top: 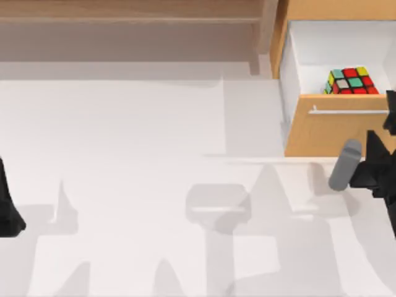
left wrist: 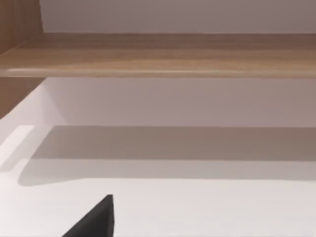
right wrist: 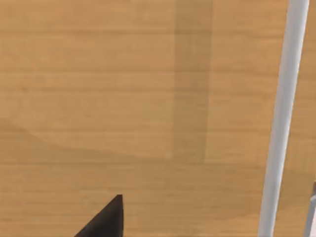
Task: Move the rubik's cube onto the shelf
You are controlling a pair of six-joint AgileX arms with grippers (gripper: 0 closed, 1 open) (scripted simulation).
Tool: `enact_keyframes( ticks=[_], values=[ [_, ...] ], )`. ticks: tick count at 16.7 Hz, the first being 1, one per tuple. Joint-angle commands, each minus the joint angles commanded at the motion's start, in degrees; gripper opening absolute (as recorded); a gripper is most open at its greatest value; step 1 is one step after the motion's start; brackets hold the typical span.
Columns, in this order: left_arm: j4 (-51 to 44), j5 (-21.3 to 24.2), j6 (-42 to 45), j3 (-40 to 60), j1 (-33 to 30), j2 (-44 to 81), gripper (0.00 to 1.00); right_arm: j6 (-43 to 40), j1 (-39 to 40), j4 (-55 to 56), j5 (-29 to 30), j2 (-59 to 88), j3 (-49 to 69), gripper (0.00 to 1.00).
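Observation:
The rubik's cube (top: 351, 81) lies inside the open white drawer (top: 322, 46) of the orange-wood cabinet at the back right, close behind the drawer's front panel (top: 328, 133). The light tan shelf (top: 130, 11) runs along the back left, with its upright post (top: 267, 31) beside the cabinet; its board (left wrist: 163, 54) also fills the upper part of the left wrist view. My right gripper (top: 390, 114) is at the table's right edge, right at the drawer front by the silver bar handle (top: 349, 111). That handle (right wrist: 284, 118) appears close up in the right wrist view.
My left arm (top: 7, 210) is parked at the table's left edge, far from the cabinet. The pulled-out drawer juts forward from the cabinet over the white table (top: 154, 185). A grey section of the right arm (top: 344, 164) hangs in front of the drawer.

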Motion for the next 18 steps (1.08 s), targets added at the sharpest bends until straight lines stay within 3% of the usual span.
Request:
enact_keyframes(
  ticks=[14,18],
  values=[
    [0.00,0.00,0.00,0.00,0.00,0.00,1.00,0.03,1.65,2.72,1.77,2.06,-4.12,1.00],
    [0.00,0.00,0.00,0.00,0.00,0.00,1.00,3.82,6.32,-0.87,1.59,-0.52,-0.62,1.00]
  ],
)
